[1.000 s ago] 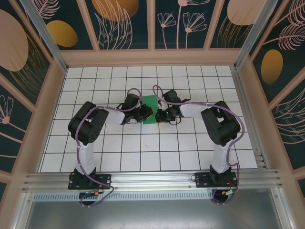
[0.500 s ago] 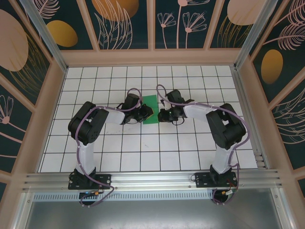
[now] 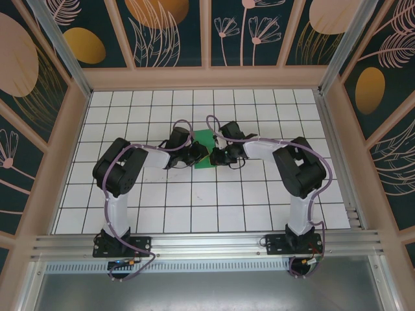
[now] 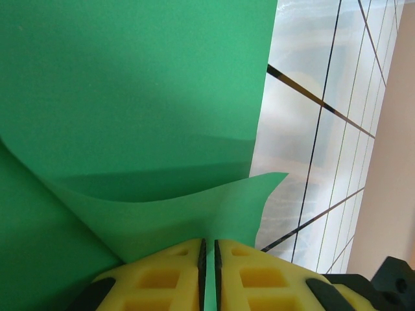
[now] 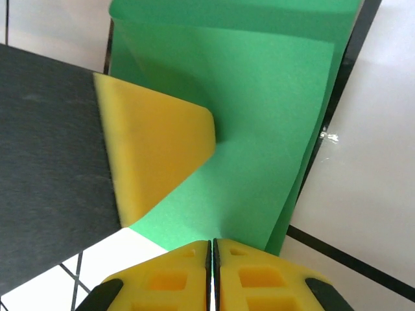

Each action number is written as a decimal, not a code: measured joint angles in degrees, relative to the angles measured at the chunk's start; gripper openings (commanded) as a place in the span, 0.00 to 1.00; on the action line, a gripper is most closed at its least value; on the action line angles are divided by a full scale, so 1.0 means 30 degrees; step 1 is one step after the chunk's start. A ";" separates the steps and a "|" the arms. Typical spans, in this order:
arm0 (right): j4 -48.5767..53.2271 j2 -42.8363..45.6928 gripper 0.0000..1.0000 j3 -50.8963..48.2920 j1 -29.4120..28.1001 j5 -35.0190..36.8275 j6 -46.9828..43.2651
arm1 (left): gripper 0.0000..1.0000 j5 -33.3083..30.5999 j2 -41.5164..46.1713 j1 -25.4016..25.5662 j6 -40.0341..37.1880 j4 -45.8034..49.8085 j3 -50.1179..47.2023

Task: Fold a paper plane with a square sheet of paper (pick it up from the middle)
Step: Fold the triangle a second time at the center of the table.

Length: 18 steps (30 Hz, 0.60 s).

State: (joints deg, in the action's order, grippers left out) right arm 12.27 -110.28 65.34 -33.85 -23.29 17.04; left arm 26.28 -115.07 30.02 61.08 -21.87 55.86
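Paper, namely the square sheet of paper, bright green, lies near the middle of the white gridded table, partly folded so that one flap stands up off the flat part. The left wrist camera shows that raised flap curling toward the lens and running straight into the left gripper, whose yellow pads are closed on a thin strip of green between them. From above, the left gripper sits at the sheet's left edge and the right gripper at its right edge, the two almost facing each other across the paper. In the right wrist view the sheet reaches up to the tips of the right gripper, whose jaws are slightly open with no green showing in the slit. A yellow pad of the left gripper rests against the paper there. Around the table stand dark panels painted with leaves and flowers.
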 measured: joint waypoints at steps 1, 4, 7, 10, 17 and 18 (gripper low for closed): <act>0.0000 -0.0058 0.12 0.0007 0.0000 0.0087 0.0000 | 0.16 0.0000 0.0000 0.0000 0.0000 0.0000 0.0000; 0.0007 -0.0160 0.12 0.0029 0.0036 0.0401 0.0000 | 0.16 0.0000 0.0000 0.0000 0.0000 0.0000 0.0000; 0.0080 -0.0175 0.12 0.0029 0.0073 0.0685 0.0000 | 0.16 0.0000 0.0000 0.0000 0.0000 0.0000 0.0000; 0.0138 -0.0175 0.12 0.0022 0.0175 0.0845 0.0000 | 0.16 -0.0007 0.0000 0.0000 0.0000 0.0000 0.0000; -0.0022 -0.0175 0.11 -0.0175 0.0299 0.0816 -0.0007 | 0.17 0.0000 0.0000 0.0000 -0.0102 0.0000 0.0007; -0.0073 -0.0175 0.11 -0.0197 0.0306 0.0816 -0.0015 | 0.17 -0.0007 0.0000 0.0000 -0.0153 0.0095 0.0117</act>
State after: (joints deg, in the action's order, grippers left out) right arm 12.05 -110.80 64.75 -32.93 -20.84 16.99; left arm 26.26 -115.07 30.02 60.62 -21.58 56.21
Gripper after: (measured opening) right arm 0.115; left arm 0.172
